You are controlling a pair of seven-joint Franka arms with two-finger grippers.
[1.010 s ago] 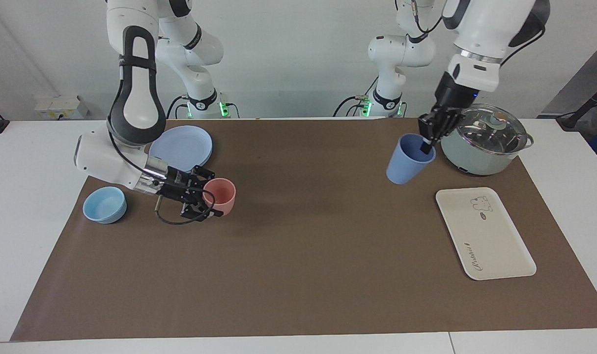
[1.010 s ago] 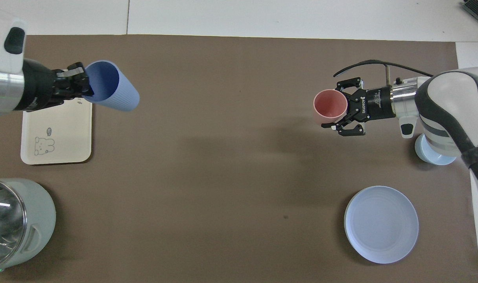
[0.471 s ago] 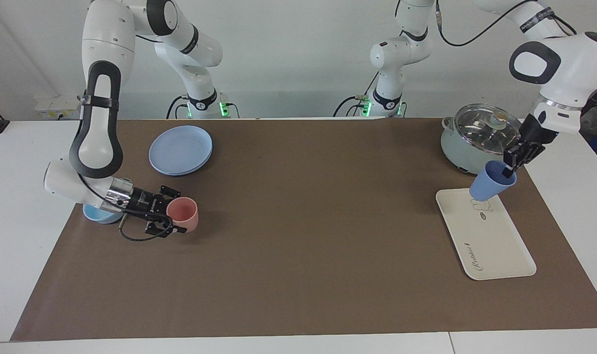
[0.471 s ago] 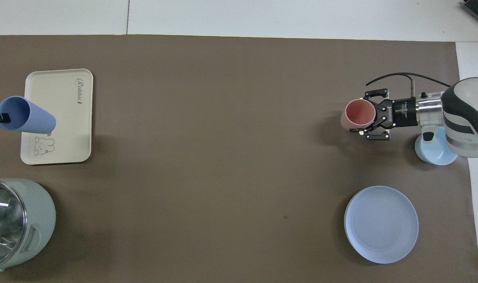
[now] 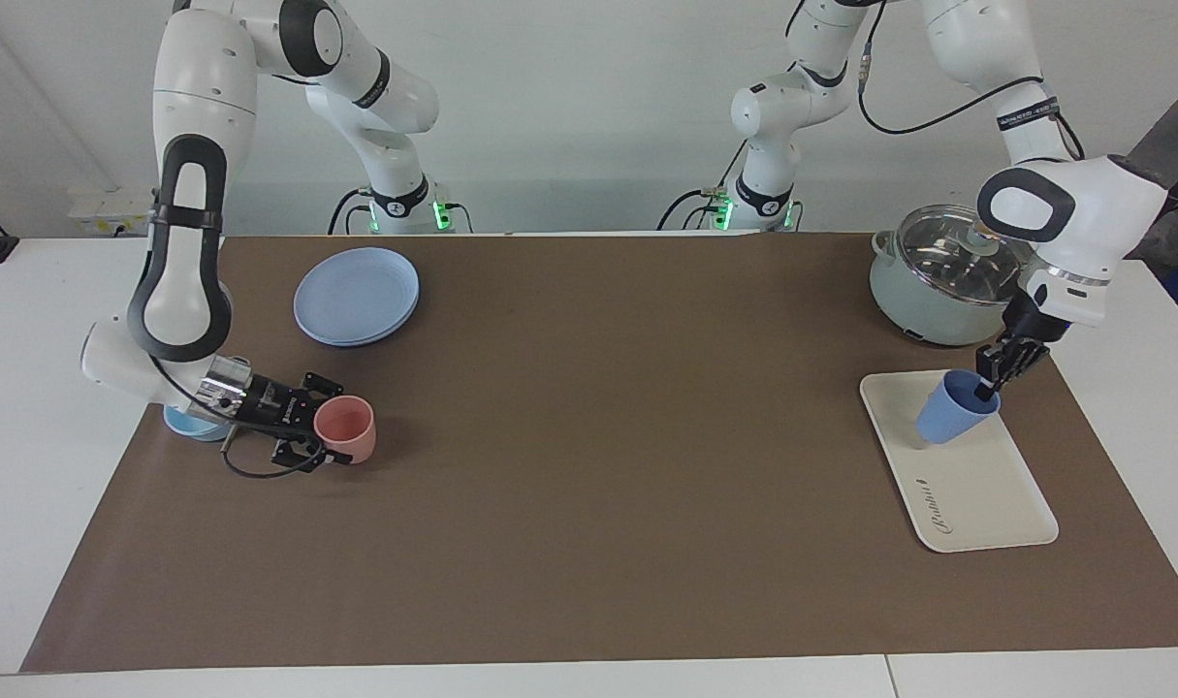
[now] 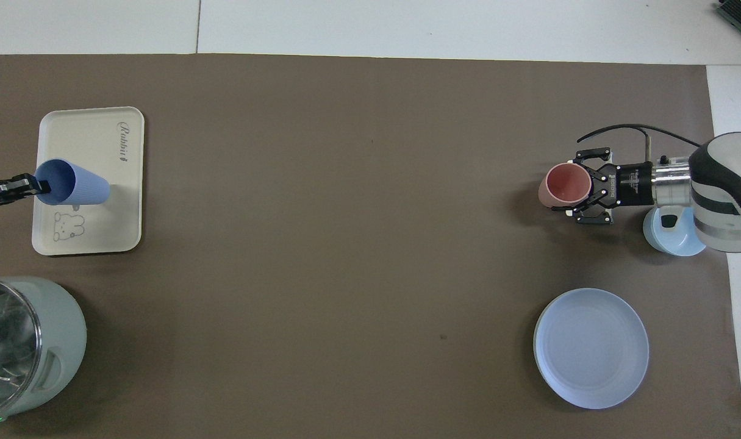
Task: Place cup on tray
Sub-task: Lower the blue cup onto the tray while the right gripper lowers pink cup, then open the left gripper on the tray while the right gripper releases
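The periwinkle-blue cup (image 5: 953, 420) (image 6: 77, 189) hangs tilted from my left gripper (image 5: 986, 388) (image 6: 38, 184), which is shut on its rim with one finger inside. The cup is low over the cream-white tray (image 5: 986, 485) (image 6: 89, 134), at the tray's end nearer to the robots, beside the bear drawing. I cannot tell whether its base touches the tray. My right gripper (image 5: 322, 433) (image 6: 580, 189) is closed around the sides of a salmon-pink tumbler (image 5: 346, 428) (image 6: 565, 186), low at the right arm's end of the table.
A grey-green pot with a glass lid (image 5: 947, 281) (image 6: 16, 347) stands nearer to the robots than the tray. A round blue plate (image 5: 356, 294) (image 6: 591, 347) and a light-blue bowl (image 5: 186, 424) (image 6: 675, 235) lie at the right arm's end.
My left gripper carried the blue cup from beside the pot over to the tray and lowered it. My right gripper drew the pink tumbler toward the light-blue bowl and lowered it.
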